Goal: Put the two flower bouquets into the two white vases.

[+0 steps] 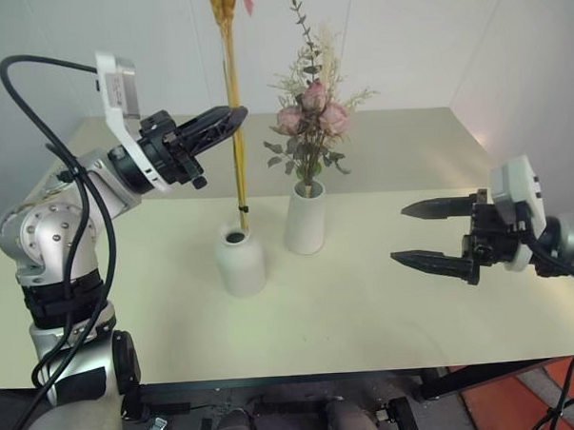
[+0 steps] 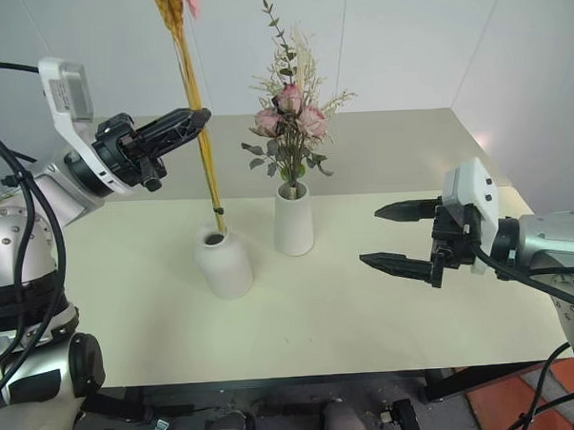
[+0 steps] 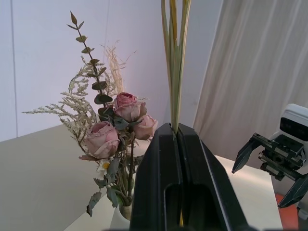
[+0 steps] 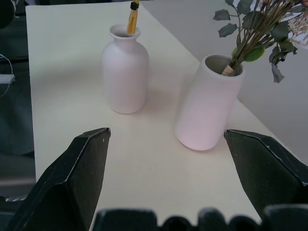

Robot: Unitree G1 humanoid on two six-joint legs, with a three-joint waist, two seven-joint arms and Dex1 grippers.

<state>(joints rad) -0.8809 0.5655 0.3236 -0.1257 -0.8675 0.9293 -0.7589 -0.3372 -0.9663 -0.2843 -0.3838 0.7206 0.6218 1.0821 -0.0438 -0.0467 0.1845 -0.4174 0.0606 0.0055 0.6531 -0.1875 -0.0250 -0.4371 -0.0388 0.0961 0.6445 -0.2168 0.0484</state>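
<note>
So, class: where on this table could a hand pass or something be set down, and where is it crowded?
Free: the table's front strip before the short vase and tall vase, and the patch between the tall vase and right gripper. Crowded: around both vases, under the left gripper.

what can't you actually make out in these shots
- Wheat bouquet: its blooms run off the top edge of both eye views.
- Its stem tip is hidden inside the rounded vase; how far down it reaches cannot be told.
- Left end effector, left wrist view: shut fingers hide the stalks below the grip.
- Rose bouquet: its stem ends are hidden inside the taller vase.
</note>
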